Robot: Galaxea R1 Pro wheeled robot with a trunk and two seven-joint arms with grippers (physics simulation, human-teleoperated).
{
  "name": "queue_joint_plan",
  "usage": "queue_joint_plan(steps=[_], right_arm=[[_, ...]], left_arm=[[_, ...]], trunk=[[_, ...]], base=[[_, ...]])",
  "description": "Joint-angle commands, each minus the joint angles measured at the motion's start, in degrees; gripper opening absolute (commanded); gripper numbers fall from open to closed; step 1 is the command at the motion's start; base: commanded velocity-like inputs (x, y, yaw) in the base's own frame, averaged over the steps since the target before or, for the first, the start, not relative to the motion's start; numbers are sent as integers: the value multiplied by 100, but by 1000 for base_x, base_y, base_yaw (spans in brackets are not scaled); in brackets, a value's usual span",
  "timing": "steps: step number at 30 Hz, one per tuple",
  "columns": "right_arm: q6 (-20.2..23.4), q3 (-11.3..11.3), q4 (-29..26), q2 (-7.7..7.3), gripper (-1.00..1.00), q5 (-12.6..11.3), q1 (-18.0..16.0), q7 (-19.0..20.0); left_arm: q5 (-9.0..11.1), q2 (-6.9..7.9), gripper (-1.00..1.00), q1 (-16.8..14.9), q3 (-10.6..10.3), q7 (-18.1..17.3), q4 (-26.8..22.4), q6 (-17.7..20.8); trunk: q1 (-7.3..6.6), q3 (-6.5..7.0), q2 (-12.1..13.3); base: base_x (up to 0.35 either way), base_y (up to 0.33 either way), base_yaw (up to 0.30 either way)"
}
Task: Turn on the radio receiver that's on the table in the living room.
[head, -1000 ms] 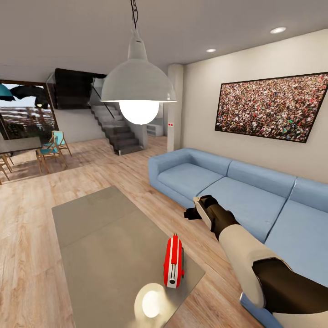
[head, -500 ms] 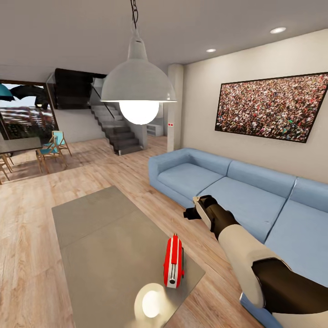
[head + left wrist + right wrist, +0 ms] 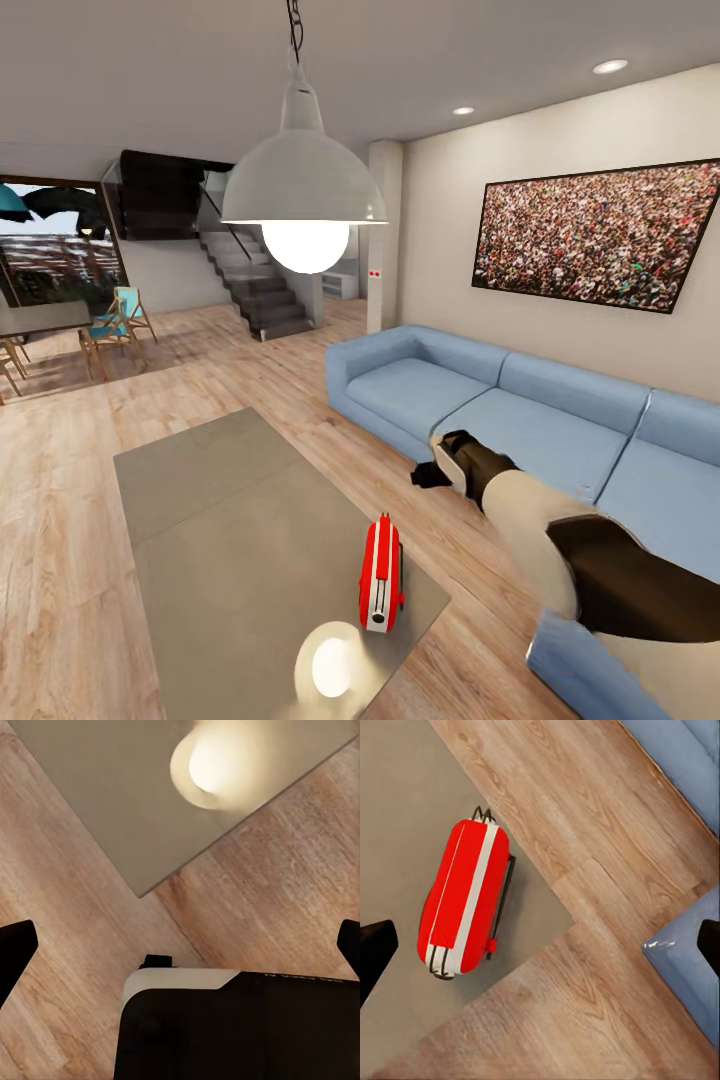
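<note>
**Living room, reach toward the radio receiver**

Light wood floor carries one low grey desk. One radio receiver lies on the desk near its sofa-side corner, red body with white trim, resting where an arm from that side can reach it. Above and sofa-ward of the radio hangs the right hand; in the right wrist view its two dark fingers stand wide apart, the radio between them and below, likely lining up for the switch. The left hand, fingers also spread wide, hangs over the desk's corner. Beyond: one blue sofa, one pendant lamp, one framed picture.
</note>
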Motion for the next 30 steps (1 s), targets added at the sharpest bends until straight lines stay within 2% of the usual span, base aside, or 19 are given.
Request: queue_joint_plan(steps=[1, 3, 6, 10, 23, 26, 30], right_arm=[[-437, 0, 469, -1, 100, -14, -209, -2], [-1072, 1, 940, -2, 100, -30, -444, -15], [-1365, 1, 1157, -1, 100, -32, -551, -21], [-1470, 7, 1225, 5, 100, -13, -596, -12], [-1146, 7, 1228, 8, 100, -2, -609, 3], [-710, -3, 1219, 59, 100, -1, -610, 5], [-541, 0, 1213, 116, 100, -5, -611, 10]], left_arm=[[0, 0, 100, 0, -1, -1, 0, 0], [0, 0, 100, 0, -2, -3, 0, 0], [0, 0, 100, 0, -1, -3, 0, 0], [0, 0, 100, 0, 0, -4, 2, 0], [0, 0, 100, 0, -2, -3, 0, 0], [0, 0, 100, 0, -2, -3, 0, 0], [0, 0, 100, 0, -1, -4, 0, 0]], trunk=[[0, 0, 0], [0, 0, 0], [0, 0, 0], [0, 0, 0], [0, 0, 0], [0, 0, 0], [0, 0, 0]], base=[[0, 0, 0], [0, 0, 0], [0, 0, 0], [0, 0, 0], [0, 0, 0], [0, 0, 0], [0, 0, 0]])
